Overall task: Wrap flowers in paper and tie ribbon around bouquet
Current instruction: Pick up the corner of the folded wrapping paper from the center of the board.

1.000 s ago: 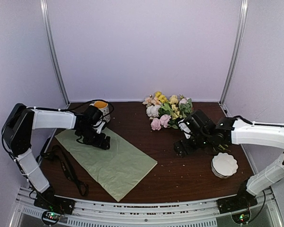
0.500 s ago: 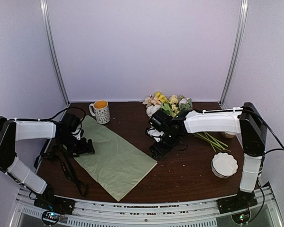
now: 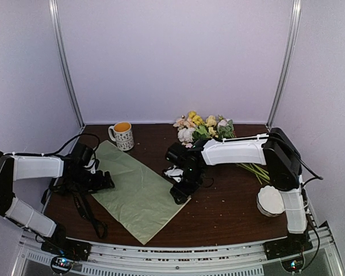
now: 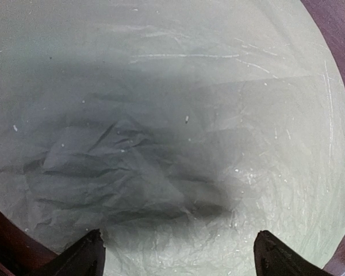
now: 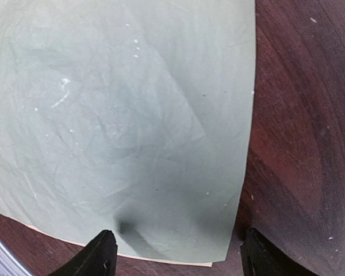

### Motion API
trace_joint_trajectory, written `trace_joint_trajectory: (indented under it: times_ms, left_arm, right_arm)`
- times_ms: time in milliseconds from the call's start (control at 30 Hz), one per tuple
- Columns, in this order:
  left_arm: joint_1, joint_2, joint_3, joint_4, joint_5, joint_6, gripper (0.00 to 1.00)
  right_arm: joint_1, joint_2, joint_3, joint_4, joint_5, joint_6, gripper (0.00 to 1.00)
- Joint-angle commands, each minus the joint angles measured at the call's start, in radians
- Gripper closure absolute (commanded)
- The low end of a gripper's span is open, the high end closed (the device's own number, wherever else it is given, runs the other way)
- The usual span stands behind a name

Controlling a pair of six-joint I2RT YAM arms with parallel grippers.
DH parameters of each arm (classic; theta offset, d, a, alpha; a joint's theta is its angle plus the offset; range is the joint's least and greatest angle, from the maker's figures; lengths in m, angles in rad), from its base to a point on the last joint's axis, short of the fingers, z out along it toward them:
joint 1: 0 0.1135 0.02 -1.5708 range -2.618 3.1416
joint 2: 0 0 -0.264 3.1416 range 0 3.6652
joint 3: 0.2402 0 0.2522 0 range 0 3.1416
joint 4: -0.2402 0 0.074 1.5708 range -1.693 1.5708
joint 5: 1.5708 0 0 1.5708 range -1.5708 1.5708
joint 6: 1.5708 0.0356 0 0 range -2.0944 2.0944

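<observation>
The sage green paper (image 3: 139, 185) lies flat on the dark table, one corner pointing toward the near edge. The flowers (image 3: 204, 130) lie at the back, their stems (image 3: 256, 171) trailing right. The black ribbon (image 3: 84, 210) lies loose to the left of the sheet. My left gripper (image 3: 107, 183) hangs open at the paper's left edge; in the left wrist view creased paper (image 4: 172, 126) fills the space past its gripper (image 4: 181, 257). My right gripper (image 3: 180, 193) is open over the sheet's right corner, where paper (image 5: 132, 109) lies between its fingertips (image 5: 101, 254).
A patterned mug (image 3: 123, 136) with orange contents stands at the back left, near the paper's far corner. A white fluted dish (image 3: 272, 200) sits at the right. Bare wood (image 5: 305, 132) shows beside the sheet's right edge. Black cables run along the left arm.
The right arm swung left from the flower stems to the paper's right corner, its jaws narrowing a little. The left arm drew back from over the sheet to its left edge.
</observation>
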Motion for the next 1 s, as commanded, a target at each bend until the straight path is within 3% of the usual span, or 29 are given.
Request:
trace_joint_trajectory:
  times_ms: [0,200,333,667,800,933,967]
  left_arm:
    - [0.003,0.017,-0.052,0.012,-0.007,-0.020,0.07]
    - [-0.014,0.084,-0.040,0.038,0.013,-0.014,0.07]
    - [-0.023,0.116,-0.050,0.055,0.023,-0.009,0.08]
    - [-0.024,0.092,-0.097,0.081,0.008,0.013,0.07]
    - [-0.023,0.102,-0.092,0.087,0.015,0.029,0.07]
    - [-0.023,0.079,-0.096,0.077,0.005,0.046,0.07]
    - [-0.024,0.068,-0.097,0.071,-0.002,0.049,0.07]
  right_arm:
    - [0.000,0.039,0.012,-0.046,-0.149,-0.053,0.25]
    - [-0.033,0.077,0.063,-0.100,-0.295,-0.078,0.32]
    - [-0.051,0.037,0.030,-0.005,-0.608,-0.051,0.34]
    - [-0.064,-0.041,-0.049,0.201,-0.513,0.192,0.50]
    - [-0.076,-0.042,-0.024,0.246,-0.422,0.269,0.70]
    - [-0.089,-0.054,-0.030,0.288,-0.353,0.322,1.00]
    - [-0.090,-0.058,-0.031,0.290,-0.335,0.325,1.00]
